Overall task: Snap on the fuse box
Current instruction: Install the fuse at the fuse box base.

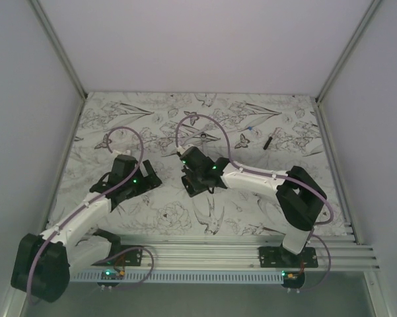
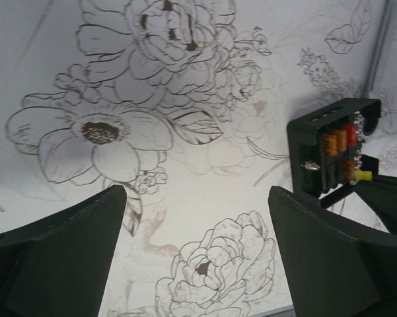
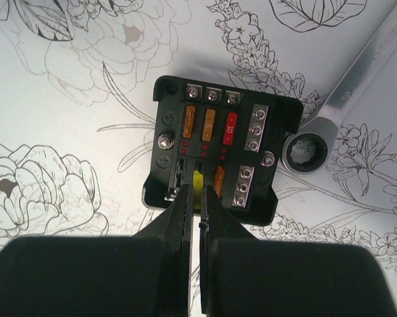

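Observation:
The fuse box (image 3: pixel 218 152) is a small black box lying flat on the flowered cloth, open side up. It holds orange and red fuses in its far row, and a yellow fuse (image 3: pixel 197 181) and an orange one in its near row. My right gripper (image 3: pixel 198 191) is over the box's near edge, its jaws closed on the yellow fuse, which sits in its slot. The box also shows in the left wrist view (image 2: pixel 330 152), at the right. My left gripper (image 2: pixel 197 195) is open and empty above bare cloth, left of the box. The top view shows both grippers, the left (image 1: pixel 148 179) and the right (image 1: pixel 188 179), mid-table.
A silver ring wrench (image 3: pixel 343 92) lies just behind the fuse box, its ring end near the box's right side. A thin black stick (image 1: pixel 269 140) and a small blue piece (image 1: pixel 246 137) lie at the far right. Grey walls enclose the table.

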{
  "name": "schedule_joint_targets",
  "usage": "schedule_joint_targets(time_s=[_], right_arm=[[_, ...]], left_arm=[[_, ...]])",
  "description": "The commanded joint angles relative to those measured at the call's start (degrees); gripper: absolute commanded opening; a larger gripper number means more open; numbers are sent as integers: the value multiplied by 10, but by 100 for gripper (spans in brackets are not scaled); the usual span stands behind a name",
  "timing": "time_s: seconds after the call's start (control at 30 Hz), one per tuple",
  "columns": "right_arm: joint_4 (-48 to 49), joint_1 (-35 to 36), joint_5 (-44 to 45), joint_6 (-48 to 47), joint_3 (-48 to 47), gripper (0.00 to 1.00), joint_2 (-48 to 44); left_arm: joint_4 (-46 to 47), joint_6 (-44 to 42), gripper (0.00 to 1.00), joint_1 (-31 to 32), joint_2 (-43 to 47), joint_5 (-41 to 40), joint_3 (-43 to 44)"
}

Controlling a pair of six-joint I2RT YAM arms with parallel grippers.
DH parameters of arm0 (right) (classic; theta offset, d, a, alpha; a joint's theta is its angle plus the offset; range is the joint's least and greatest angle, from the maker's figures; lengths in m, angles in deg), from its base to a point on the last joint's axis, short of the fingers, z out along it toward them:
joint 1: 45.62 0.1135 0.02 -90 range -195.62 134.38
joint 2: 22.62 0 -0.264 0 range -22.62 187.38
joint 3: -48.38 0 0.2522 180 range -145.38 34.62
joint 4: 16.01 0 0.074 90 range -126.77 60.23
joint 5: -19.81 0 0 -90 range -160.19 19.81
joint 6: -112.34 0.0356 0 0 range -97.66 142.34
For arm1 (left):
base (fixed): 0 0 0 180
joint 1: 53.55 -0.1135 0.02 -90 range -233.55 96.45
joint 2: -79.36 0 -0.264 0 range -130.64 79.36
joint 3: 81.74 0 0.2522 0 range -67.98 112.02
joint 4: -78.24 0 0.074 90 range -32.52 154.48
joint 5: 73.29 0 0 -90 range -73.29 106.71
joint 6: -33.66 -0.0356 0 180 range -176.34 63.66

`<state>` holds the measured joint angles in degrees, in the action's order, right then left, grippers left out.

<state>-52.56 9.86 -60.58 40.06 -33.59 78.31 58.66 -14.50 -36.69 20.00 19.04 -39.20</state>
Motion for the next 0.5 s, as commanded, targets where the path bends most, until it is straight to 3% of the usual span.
schedule_joint_targets(time_s=[0.0, 0.47], right_arm=[[-23, 12, 44, 19, -37, 0, 21], [-42, 21, 65, 31, -63, 0, 59]], left_arm=[[-54, -32, 97, -26, 18, 1, -13], [-54, -46, 100, -44, 2, -6, -12]])
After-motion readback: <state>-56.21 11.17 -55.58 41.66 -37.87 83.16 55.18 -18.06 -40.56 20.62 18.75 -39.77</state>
